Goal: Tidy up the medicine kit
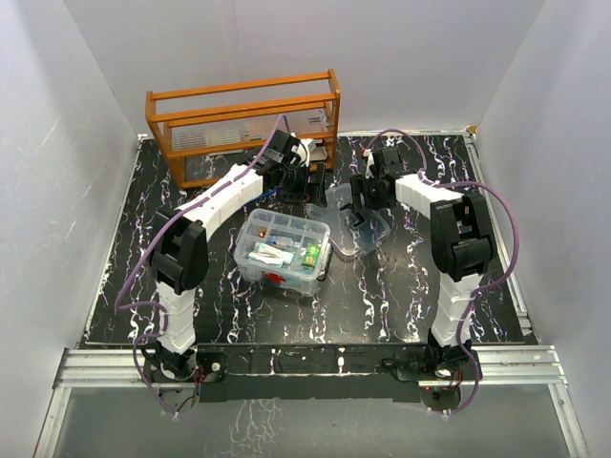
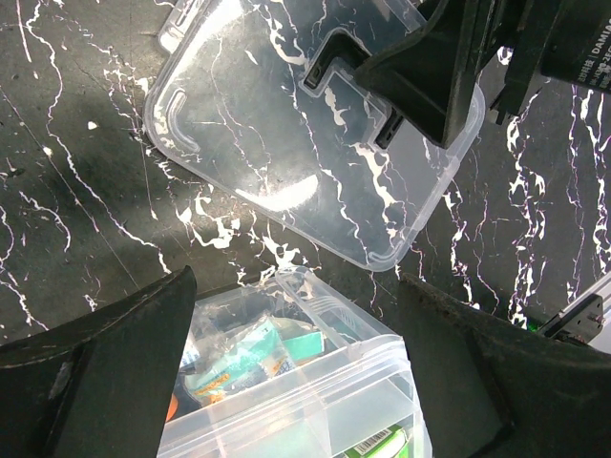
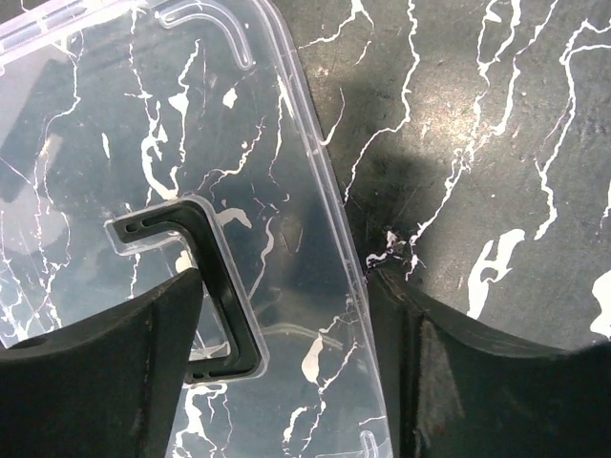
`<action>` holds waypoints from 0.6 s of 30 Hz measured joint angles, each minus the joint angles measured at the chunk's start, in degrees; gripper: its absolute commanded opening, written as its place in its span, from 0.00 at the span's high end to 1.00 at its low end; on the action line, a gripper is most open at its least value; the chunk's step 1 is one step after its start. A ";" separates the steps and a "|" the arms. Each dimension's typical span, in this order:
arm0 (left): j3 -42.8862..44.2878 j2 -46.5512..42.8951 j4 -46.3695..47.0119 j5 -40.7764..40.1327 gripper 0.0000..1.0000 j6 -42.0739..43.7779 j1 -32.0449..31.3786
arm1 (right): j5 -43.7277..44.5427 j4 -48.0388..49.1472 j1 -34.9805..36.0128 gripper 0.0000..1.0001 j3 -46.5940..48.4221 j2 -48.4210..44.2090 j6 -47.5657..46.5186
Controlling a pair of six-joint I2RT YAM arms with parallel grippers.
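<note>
The medicine kit's box (image 2: 377, 336) sits open, low between the spread fingers of the left gripper (image 2: 296, 286), which hold nothing. Packets (image 2: 243, 358) show in its divided tray (image 2: 363, 405). Just beyond those fingertips the clear lid (image 2: 258, 124) lies flat on the black marbled table (image 3: 477, 143). The right gripper (image 3: 284, 286) hangs over it, fingers apart and straddling the lid's long edge — one finger beside the dark handle (image 3: 224, 286), nothing grasped. Furthest back stands the orange rack (image 1: 243, 124).
</note>
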 measured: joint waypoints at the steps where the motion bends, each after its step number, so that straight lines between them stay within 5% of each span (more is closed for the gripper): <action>1: 0.00 -0.02 -0.02 0.02 0.15 0.00 0.00 | 0.09 0.04 0.00 0.44 0.00 0.11 0.11; 10: 0.00 0.00 0.02 0.68 0.15 -0.22 0.00 | 2.84 1.79 0.22 0.42 -2.25 -1.22 2.08; 15: 0.00 0.00 0.11 1.20 0.15 -0.42 0.02 | 7.74 1.53 0.22 0.54 -6.84 -5.09 6.97; 18: 0.00 0.00 0.52 1.75 0.15 -0.79 0.02 | 10.36 1.20 0.22 0.52 -10.12 -7.87 10.47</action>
